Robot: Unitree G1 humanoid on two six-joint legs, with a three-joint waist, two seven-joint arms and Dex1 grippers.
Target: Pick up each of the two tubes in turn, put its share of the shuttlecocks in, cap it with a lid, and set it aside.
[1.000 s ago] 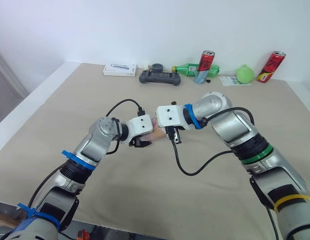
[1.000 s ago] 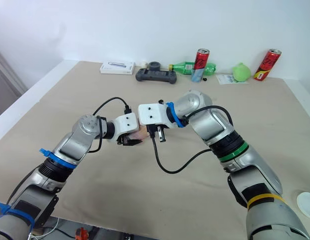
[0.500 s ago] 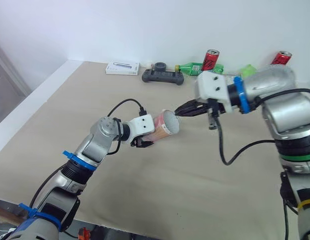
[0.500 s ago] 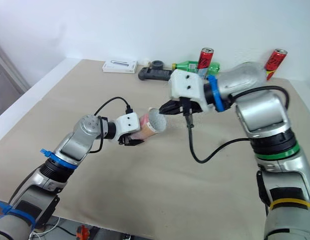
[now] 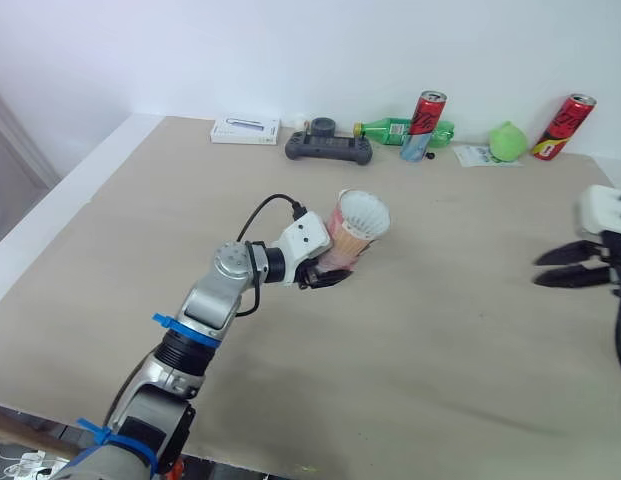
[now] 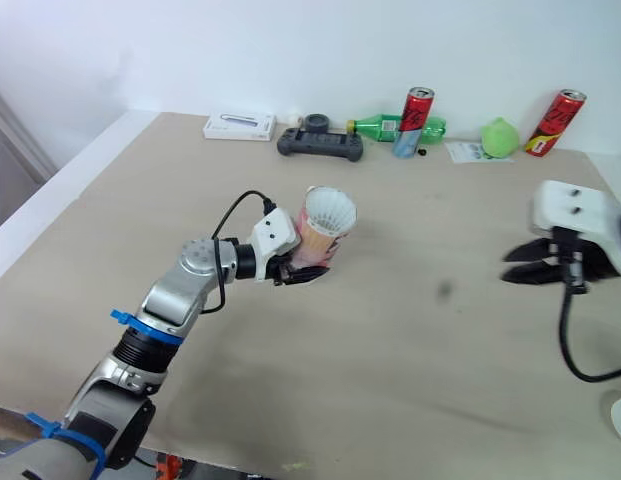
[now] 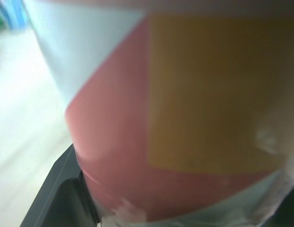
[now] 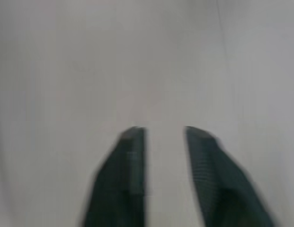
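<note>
Pulled my right gripper (image 5: 540,271) back to the frame's right edge, its fingers a little apart and holding nothing. My left gripper (image 5: 325,278) stays clamped on the tube (image 5: 348,248) at frame centre, now tipped nearly upright, with a white shuttlecock (image 5: 363,212) in its mouth.

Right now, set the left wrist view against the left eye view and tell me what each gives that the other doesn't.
Left wrist view: the tube's label close up, with a red field, an orange panel and a pale band, and a black finger against its wall.
Left eye view: a white shuttlecock at the tube's mouth, the right hand open and apart from the tube, and the grey controller and green bottle at the table's far edge.
Both: the left hand shut on the tube.
</note>
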